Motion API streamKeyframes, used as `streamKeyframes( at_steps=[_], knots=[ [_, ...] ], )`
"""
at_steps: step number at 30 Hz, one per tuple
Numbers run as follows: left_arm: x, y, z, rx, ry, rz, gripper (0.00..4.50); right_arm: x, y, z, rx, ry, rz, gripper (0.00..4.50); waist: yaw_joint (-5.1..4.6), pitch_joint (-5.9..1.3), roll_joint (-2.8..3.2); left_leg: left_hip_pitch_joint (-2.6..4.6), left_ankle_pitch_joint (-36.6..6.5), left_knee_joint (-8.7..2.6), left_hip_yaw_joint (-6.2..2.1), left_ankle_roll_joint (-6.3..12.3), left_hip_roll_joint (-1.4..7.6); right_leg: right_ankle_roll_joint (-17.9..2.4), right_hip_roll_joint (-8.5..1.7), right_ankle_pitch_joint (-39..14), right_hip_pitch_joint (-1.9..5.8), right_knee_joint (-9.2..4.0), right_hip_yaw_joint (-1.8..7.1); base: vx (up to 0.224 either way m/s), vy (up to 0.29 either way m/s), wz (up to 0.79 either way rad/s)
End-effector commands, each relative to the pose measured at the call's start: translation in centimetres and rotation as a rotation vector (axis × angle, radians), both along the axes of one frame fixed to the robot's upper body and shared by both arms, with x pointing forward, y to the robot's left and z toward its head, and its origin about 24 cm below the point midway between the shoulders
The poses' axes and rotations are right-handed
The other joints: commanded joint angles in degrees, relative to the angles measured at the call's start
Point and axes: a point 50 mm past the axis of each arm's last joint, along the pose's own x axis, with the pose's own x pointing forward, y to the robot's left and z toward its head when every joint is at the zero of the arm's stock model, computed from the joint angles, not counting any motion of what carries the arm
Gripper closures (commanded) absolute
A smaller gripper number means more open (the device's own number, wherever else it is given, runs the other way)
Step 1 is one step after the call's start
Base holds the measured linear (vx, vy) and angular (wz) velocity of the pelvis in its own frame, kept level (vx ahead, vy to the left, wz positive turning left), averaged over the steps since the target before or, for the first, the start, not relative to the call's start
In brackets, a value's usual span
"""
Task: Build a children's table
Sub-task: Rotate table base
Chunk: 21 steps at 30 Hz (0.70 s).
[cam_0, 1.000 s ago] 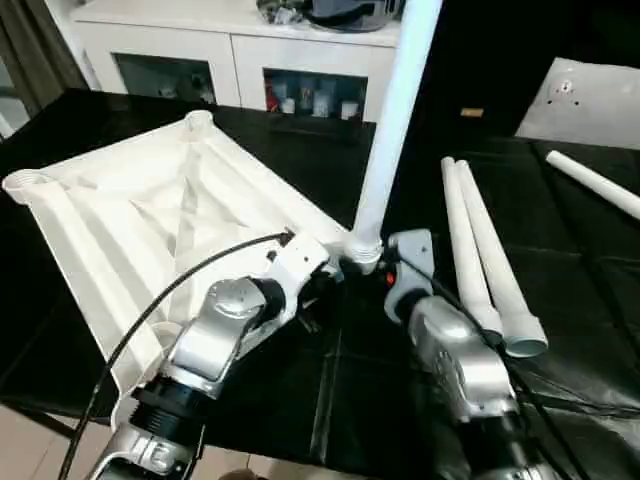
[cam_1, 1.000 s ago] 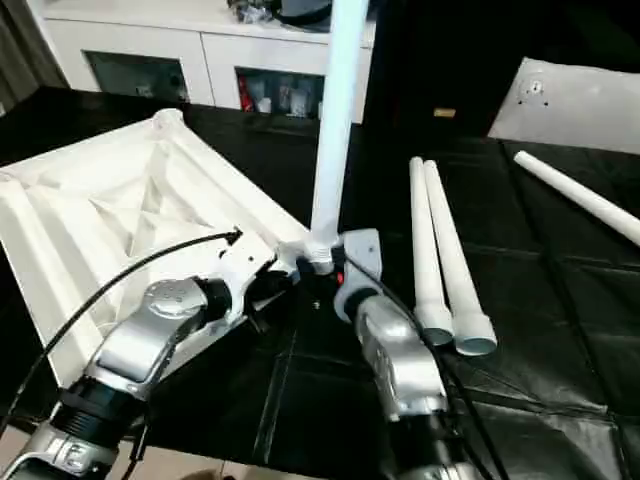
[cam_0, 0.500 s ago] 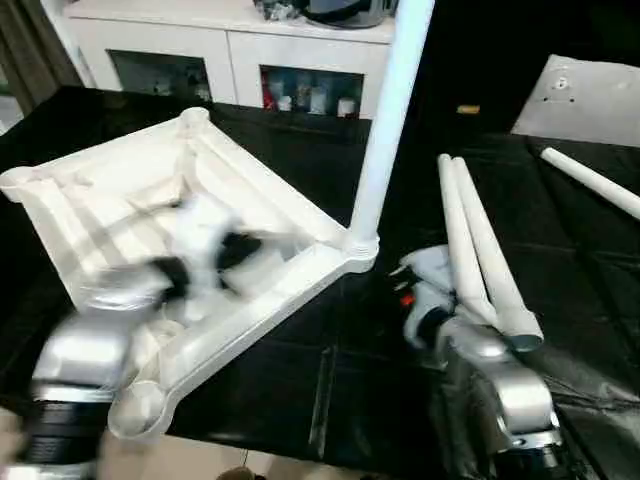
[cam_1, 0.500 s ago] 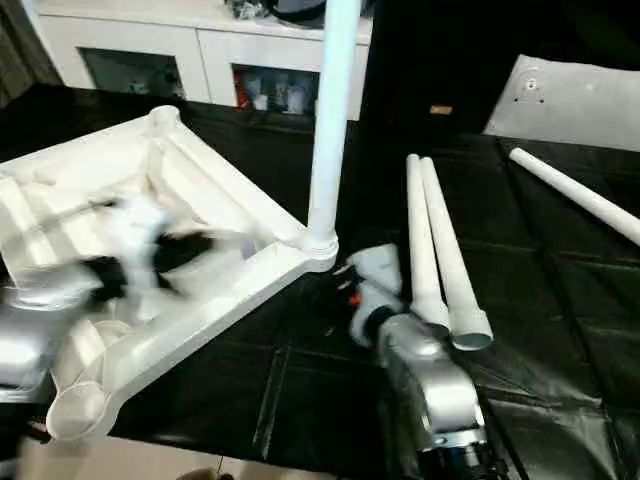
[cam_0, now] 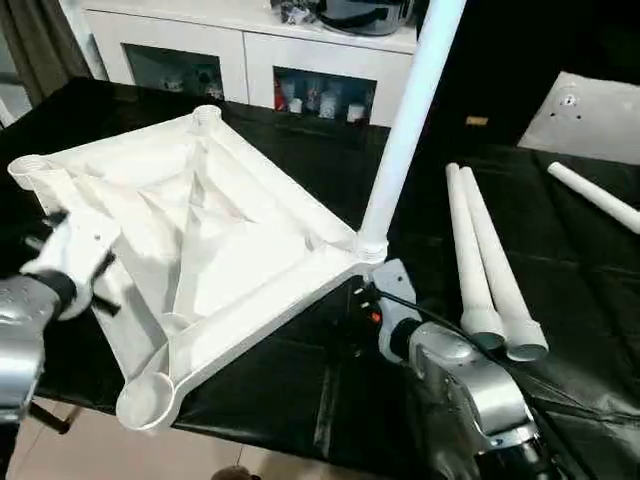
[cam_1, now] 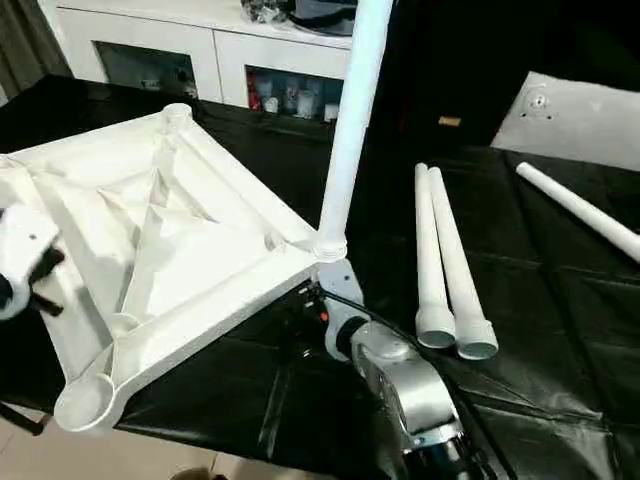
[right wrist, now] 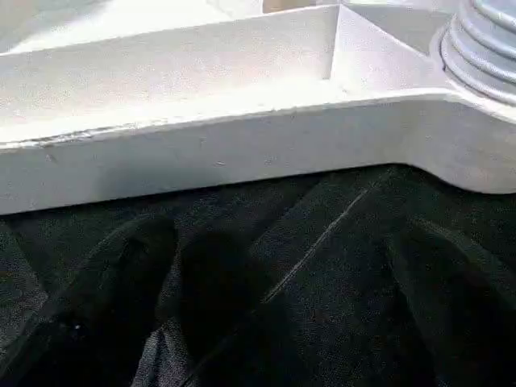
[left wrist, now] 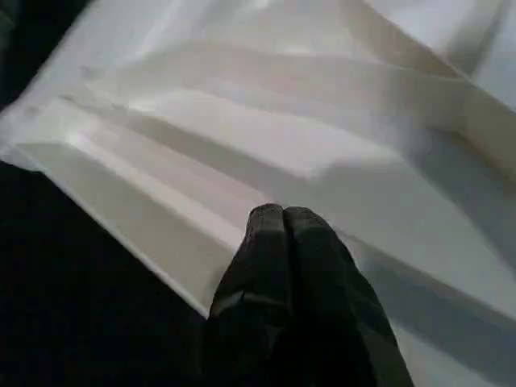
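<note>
The white tabletop (cam_0: 200,230) lies upside down on the black table, ribbed underside up. One white leg (cam_0: 405,125) stands upright in its near right corner socket (cam_0: 370,247). Two more legs (cam_0: 480,265) lie side by side to the right, and a fourth leg (cam_0: 595,192) lies at the far right. My left gripper (left wrist: 282,219) is shut and empty, above the tabletop's left rim (left wrist: 161,218). My right gripper (right wrist: 298,306) is open, low on the table just in front of the rim (right wrist: 242,137) beside the socket that holds the leg.
A small white panel with holes (cam_0: 585,105) leans at the back right. A white cabinet (cam_0: 250,60) stands behind the table. The tabletop's nearest corner socket (cam_0: 145,400) reaches the table's front edge.
My left arm has swung away from the upright leg's base to the tabletop's left side. My right gripper has drawn back a little from the leg's socket. The leg stays upright.
</note>
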Motion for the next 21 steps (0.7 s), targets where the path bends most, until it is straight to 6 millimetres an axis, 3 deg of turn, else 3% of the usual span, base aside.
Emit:
streamKeyframes(
  at_steps=[1, 3, 4, 9, 13, 14, 15, 17, 21],
  knots=[
    [0.2, -0.8, -0.7, -0.044, 0.02, -0.03, 4.49, 0.5, 0.0, 0.1, -0.009, -0.013, -0.006, 0.0, -0.07, -2.72, 1.47, 0.97, -11.8, -4.6, -0.96, -2.69, 2.28, -9.4, -3.68, -6.3, 1.88, -3.64, 2.12, 0.0, 0.0, 0.0],
    [0.0, -1.1, -1.3, -0.038, 0.057, -0.046, 4.49, 0.7, 0.2, 0.0, -0.011, -0.018, -0.009, 0.0, -0.07, -2.82, 1.4, 0.95, -11.6, -4.49, -0.93, -2.72, 2.24, -9.6, -3.61, -5.7, 1.91, -3.62, 2.14, 0.0, 0.0, 0.0],
    [-0.4, -1.2, -1.7, -0.035, 0.105, -0.052, 4.49, 0.9, 0.3, 0.0, -0.018, -0.022, -0.006, 0.0, -0.01, -2.83, 1.67, 0.91, -11.1, -4.44, -0.93, -2.67, 2.21, -9.7, -3.61, -4.8, 1.89, -3.56, 2.16, 0.0, 0.0, 0.0],
    [-1.7, -1.5, -2.4, -0.035, 0.215, -0.066, 4.49, 1.8, 0.6, -0.1, -0.017, -0.027, -0.016, 0.0, -0.54, -2.97, 1.49, 0.75, -10.1, -4.32, -1.02, -2.58, 2.2, -10.6, -3.61, -3.0, 2.2, -3.14, 2.03, 0.0, 0.0, 0.0],
    [-1.2, -1.5, -0.7, -0.041, 0.091, -0.043, 4.49, 2.5, 1.0, 0.0, -0.016, -0.034, -0.019, 0.0, -0.87, -2.89, 1.46, 0.82, -9.7, -4.18, -0.83, -2.0, 2.13, -11.4, -3.45, -2.9, 2.15, -3.27, 2.03, 0.0, 0.0, 0.0],
    [-1.0, -1.3, -0.3, -0.035, 0.062, -0.031, 4.49, 2.5, 1.1, 0.0, -0.012, -0.035, -0.019, 0.0, -0.71, -2.89, 1.09, 0.74, -9.1, -4.16, -0.78, -1.76, 2.11, -11.3, -3.44, -2.6, 2.27, -3.24, 2.04, 0.0, 0.0, 0.0],
    [-0.8, -0.9, 0.4, -0.017, 0.03, -0.01, 4.49, 2.6, 1.2, 0.1, -0.009, -0.038, -0.015, 0.0, -0.61, -2.91, 1.27, 0.77, -9.1, -4.16, -0.82, -1.74, 2.12, -11.2, -3.47, -2.6, 2.24, -3.2, 2.02, 0.0, 0.0, 0.0],
    [-0.7, -0.5, 0.9, 0.0, 0.015, 0.009, 4.49, 2.6, 1.3, 0.1, -0.008, -0.039, -0.01, 0.0, -0.67, -2.87, 0.99, 0.77, -9.1, -4.2, -0.8, -1.7, 2.12, -10.9, -3.37, -2.6, 2.27, -3.26, 1.96, 0.0, 0.0, 0.0],
    [-1.1, 0.8, 1.0, 0.065, 0.03, 0.058, 4.49, 2.6, 1.5, -0.1, -0.006, -0.039, -0.002, 0.0, -0.66, -2.76, 1.13, 0.82, -11.0, -4.35, -0.92, -1.97, 2.12, -10.2, -3.42, -5.8, 2.08, -3.43, 1.99, 0.0, 0.0, 0.0]
  ],
)
